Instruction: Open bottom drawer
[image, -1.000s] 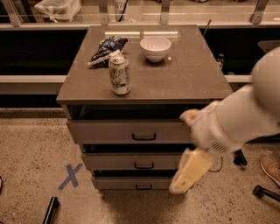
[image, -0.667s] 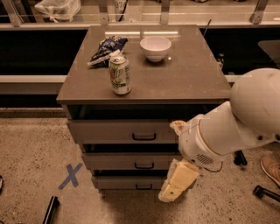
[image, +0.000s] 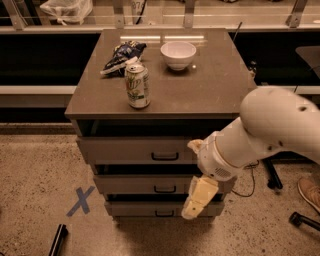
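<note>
1. Bottom drawer (image: 140, 208): lowest of three in the cabinet (image: 210, 90), front flush.
2. Gripper (image: 191, 180): right of the drawer pulls, fingers (image: 200, 197) apart, lower fingertip overlapping the bottom drawer's front.

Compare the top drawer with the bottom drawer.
The top drawer has a front that looks wider and taller; the bottom drawer looks narrowest and shallowest. The top drawer sits just under the tabletop; the bottom drawer sits nearest the floor, its right end visible just right of the lower finger. Both have flat grey-beige fronts with small black pulls.
</note>
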